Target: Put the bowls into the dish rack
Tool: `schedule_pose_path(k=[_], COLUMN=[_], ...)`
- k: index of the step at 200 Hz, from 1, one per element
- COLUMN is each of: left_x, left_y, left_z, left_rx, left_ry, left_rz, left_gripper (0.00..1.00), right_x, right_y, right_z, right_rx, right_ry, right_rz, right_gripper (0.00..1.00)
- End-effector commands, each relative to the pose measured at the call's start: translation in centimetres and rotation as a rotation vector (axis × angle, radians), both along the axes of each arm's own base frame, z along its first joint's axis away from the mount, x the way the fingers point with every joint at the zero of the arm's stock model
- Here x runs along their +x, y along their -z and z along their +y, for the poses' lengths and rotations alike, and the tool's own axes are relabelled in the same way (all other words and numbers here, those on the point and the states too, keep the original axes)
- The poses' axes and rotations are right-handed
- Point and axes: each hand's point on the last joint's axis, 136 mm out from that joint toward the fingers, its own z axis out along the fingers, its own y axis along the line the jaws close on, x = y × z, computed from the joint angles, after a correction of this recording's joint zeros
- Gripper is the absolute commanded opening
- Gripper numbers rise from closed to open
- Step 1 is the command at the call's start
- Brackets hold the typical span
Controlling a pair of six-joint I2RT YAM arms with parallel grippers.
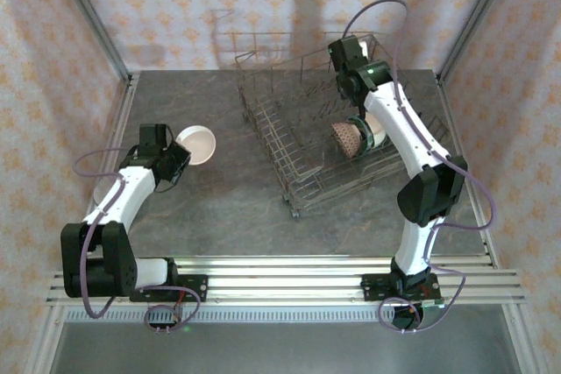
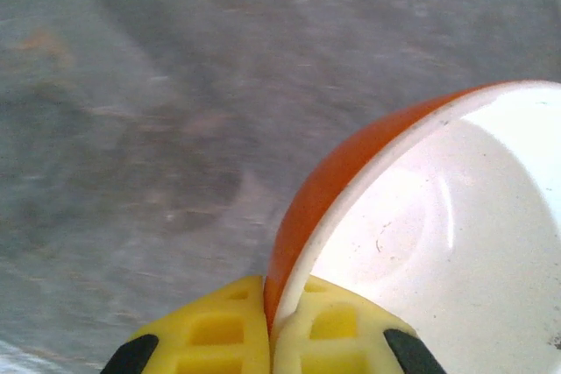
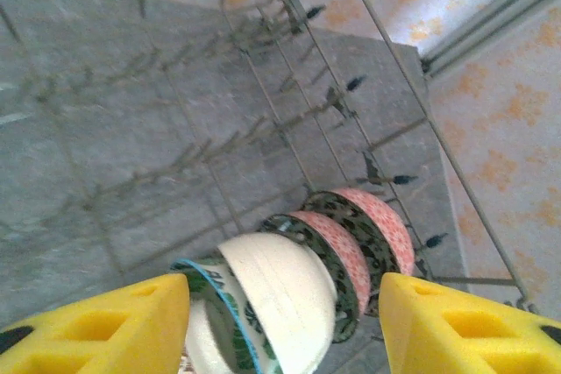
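Since your left claw (image 2: 270, 326) pinches the round orange ceramic bowl (image 2: 438, 234) by the rim, it should slot edgewise; right claw (image 3: 285, 313) hangs spread over the silver wire dish rack (image 1: 279, 133).

Grey mottled table (image 1: 219, 208): wire dish rack (image 1: 289, 142) stands right-centre, toward the far edge; orange bowl (image 1: 197, 144) at left, contact unclear.

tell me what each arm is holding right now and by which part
On the left gripper, the fingers are shut on the rim of the orange bowl. The right gripper is open above the racked bowls, holding nothing.
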Motion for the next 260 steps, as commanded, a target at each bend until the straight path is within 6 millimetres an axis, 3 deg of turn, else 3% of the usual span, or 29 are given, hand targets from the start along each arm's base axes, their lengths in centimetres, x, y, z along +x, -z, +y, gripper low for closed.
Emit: schedule_pose_path(k=[1,31,58,106,135,157,188,260], left_x=[3.1,5.2,6.9,9.1,9.9,10.2,10.4,10.7], left_y=[-8.7,-16.6,-21.7,-25.0,-25.6,-25.9,-26.3,-26.9], left_z=[-1.5,-3.5,-6.4,-11.4,-14.0,-16.1,-18.3,-21.1], left_rx=[0.089,0.157,0.218,0.304,0.331,0.328,0.340,0.298], left_ry=[0.086,0.156,0.249,0.357,0.418,0.459,0.517,0.581], left_rz=[-0.208,-0.380,-0.465,-0.540,-0.551,-0.566,-0.586,-0.602], left_gripper=[0.00,0.00,0.00,0.00,0.00,0.00,0.00,0.00], right_x=[-0.3,-0.9,-2.7,-6.4,-7.7,-7.6,-6.3,-4.5], right_y=[-1.8,-5.4,-8.9,-14.5,-16.4,-16.5,-14.1,-11.3], right_z=[1.8,6.1,10.2,14.5,15.5,15.3,14.6,14.3], right_rx=[0.128,0.339,0.545,0.833,0.935,0.947,0.901,0.885], right_ry=[-0.058,-0.239,-0.429,-0.662,-0.728,-0.693,-0.580,-0.460], right_rz=[-0.012,-0.044,-0.060,-0.078,-0.104,-0.112,-0.081,-0.033], right_gripper=[0.58,0.58,0.56,0.54,0.52,0.50,0.47,0.45])
